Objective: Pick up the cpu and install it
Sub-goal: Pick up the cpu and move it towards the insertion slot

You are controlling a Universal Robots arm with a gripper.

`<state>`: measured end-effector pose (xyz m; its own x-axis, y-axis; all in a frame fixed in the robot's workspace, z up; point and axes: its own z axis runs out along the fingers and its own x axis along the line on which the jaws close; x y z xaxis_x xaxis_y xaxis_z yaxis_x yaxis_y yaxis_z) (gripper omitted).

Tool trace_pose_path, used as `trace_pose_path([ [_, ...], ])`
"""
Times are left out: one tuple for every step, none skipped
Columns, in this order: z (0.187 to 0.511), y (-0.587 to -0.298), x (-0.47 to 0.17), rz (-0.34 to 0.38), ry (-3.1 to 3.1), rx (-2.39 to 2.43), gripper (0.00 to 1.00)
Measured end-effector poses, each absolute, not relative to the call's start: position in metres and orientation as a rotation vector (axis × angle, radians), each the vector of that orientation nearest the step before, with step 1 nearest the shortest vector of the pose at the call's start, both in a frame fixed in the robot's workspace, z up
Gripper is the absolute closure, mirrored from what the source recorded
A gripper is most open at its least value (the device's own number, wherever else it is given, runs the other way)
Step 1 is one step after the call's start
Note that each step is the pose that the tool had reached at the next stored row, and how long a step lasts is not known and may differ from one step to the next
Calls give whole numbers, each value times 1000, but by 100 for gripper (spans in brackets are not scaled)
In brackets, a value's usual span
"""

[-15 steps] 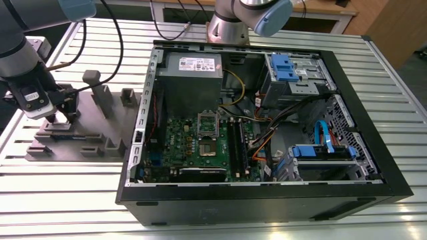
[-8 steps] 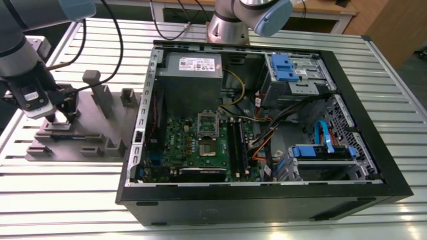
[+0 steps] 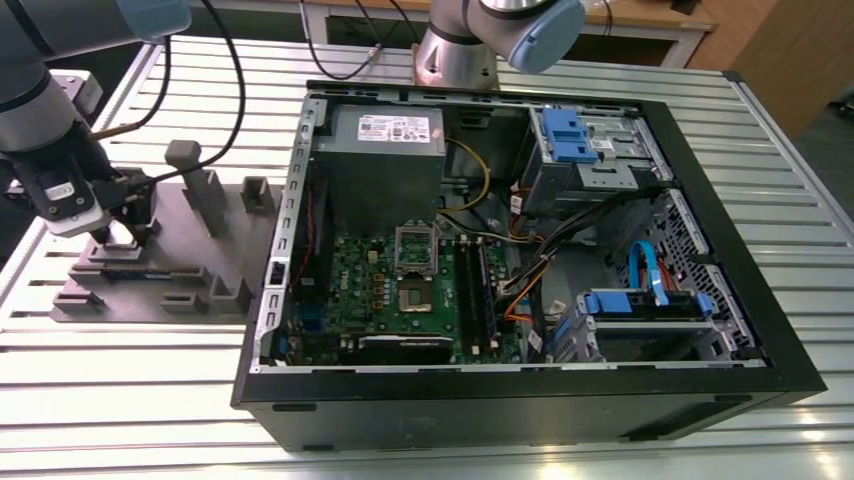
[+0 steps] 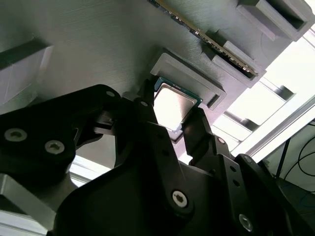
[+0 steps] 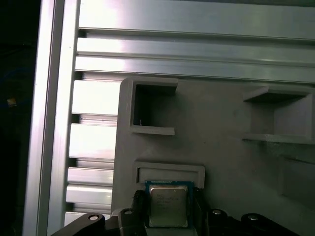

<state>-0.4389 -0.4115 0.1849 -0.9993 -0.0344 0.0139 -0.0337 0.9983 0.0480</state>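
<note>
Fingers point(image 4: 199, 132) clamp the cpu point(image 4: 172, 105) at the grey tray point(image 3: 167, 278) on the slatted metal table point(image 3: 134, 355).

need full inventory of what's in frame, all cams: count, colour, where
cpu: one, silver top, in the tray's nest
tray: one, grey, on the table, at the exterior view's left of the case
computer case: one, black, open, mid-table
motherboard: one, green, inside the case
socket frame: one, metal, dark centre, on the motherboard
power supply: one, grey, inside the case
table: one, slatted aluminium
arms: two, grey, one over the tray, one behind the case
gripper: one, black, shut on the cpu
</note>
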Motion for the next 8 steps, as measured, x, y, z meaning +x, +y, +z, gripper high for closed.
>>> trace_pose_path([
  [185,-411,-439,-75,-3126,47,53],
  [185,-411,-439,-75,-3126,42,53],
  [185,-411,-439,-75,-3126,41,53],
  [185,-411,-439,-75,-3126,40,53],
  [185,-411,-439,-75,-3126,39,53],
  [185,-411,-439,-75,-3126,39,53],
  [185,-411,-439,-75,-3126,39,53],
  [185,-411,-439,-75,-3126,39,53],
])
